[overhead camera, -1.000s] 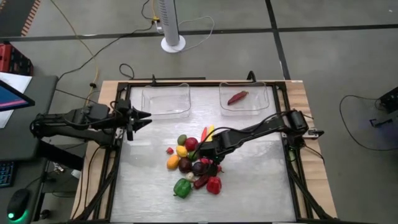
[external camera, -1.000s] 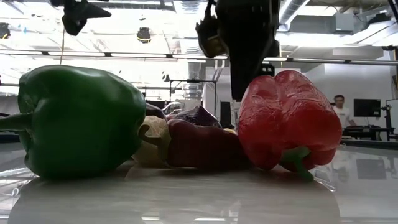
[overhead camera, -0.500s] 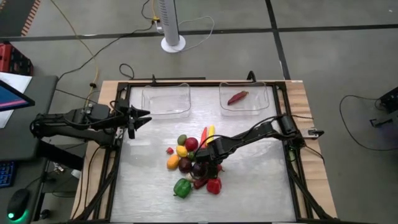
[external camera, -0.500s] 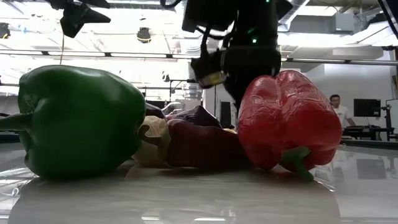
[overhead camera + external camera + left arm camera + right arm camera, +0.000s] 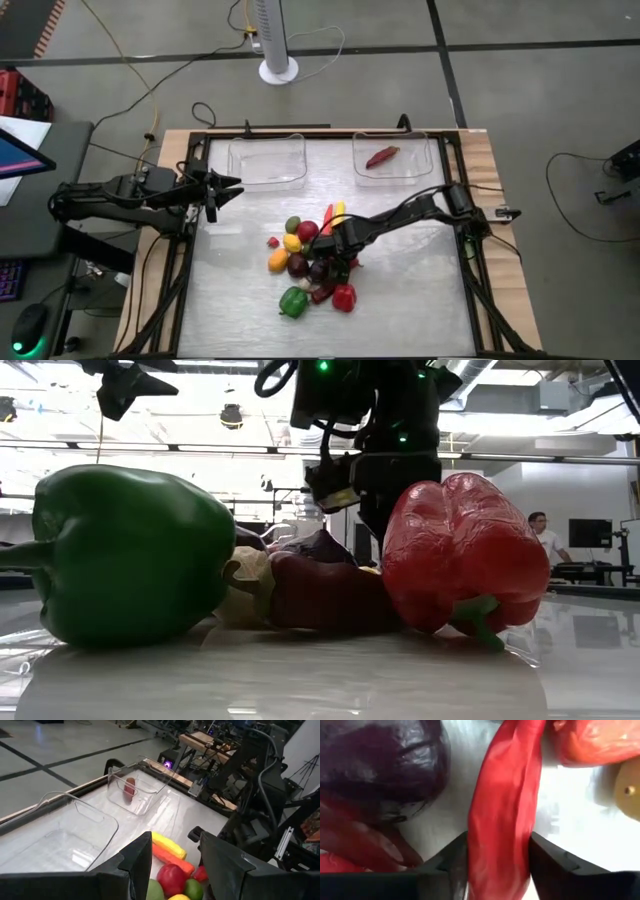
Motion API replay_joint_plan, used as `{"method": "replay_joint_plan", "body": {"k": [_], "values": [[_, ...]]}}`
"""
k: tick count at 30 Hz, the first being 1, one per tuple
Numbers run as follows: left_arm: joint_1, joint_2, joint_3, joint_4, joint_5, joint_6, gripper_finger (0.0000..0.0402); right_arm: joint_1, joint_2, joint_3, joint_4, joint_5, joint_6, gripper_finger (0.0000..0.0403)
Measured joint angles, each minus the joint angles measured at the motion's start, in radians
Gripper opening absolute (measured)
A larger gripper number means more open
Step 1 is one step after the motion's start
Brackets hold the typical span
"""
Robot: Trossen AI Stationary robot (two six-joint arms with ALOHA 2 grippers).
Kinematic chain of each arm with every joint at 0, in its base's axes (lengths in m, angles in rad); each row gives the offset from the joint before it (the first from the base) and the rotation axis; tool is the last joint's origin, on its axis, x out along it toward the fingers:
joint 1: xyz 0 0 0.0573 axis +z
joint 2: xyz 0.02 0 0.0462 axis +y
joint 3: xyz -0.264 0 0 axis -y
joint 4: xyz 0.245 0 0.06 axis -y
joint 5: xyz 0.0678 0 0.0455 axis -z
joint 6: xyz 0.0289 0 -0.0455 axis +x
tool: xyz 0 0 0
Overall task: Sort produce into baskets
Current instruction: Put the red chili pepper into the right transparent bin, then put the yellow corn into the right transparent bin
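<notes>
With the right tool (image 5: pixel 498 857) pinched on a long red chilli (image 5: pixel 505 805) in the produce pile at centre frame, its glossy skin could slip free on lifting or drag the dark purple neighbour (image 5: pixel 380 765) along, while the left tool (image 5: pixel 222 188) waits half-open at left.

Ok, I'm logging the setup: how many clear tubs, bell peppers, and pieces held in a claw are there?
Clear rectangular plastic tubs: 2
Glossy toy bell peppers: 2, green and red
Pieces held in a claw: 1, long red chilli in the right claw
Total: 5
</notes>
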Motion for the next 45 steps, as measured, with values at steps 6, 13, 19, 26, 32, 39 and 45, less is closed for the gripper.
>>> {"method": "replay_joint_plan", "body": {"k": [6, 13, 19, 26, 32, 39, 45], "values": [[0.000, -0.020, 0.000, 0.031, -0.005, -0.012, 0.0154, -0.040, -0.079, -0.001, -0.065, -0.005, 0.010, 0.0160], [0.000, -0.046, 0.000, 0.059, -0.007, -0.023, 0.0154, -0.108, -0.255, -0.001, -0.224, 0.096, 0.038, 0.0187], [0.000, -0.036, 0.000, 0.131, -0.032, -0.035, 0.0154, -0.204, -0.403, -0.001, -0.314, 0.284, 0.059, 0.0179], [0.000, -0.020, 0.000, 0.164, -0.024, -0.058, 0.0154, -0.363, -0.479, 0.000, -0.368, 0.428, 0.033, 0.0192], [0.000, -0.025, 0.000, 0.165, -0.017, -0.056, 0.0154, -0.523, -0.471, 0.000, -0.365, 0.458, -0.072, 0.0195], [0.000, -0.043, 0.000, 0.165, -0.004, -0.058, 0.0154, -0.647, -0.451, 0.000, -0.350, 0.436, -0.082, 0.0219], [0.000, -0.053, 0.000, 0.164, 0.002, -0.060, 0.0154, -0.671, -0.450, 0.000, -0.348, 0.419, -0.097, 0.0265]]}}
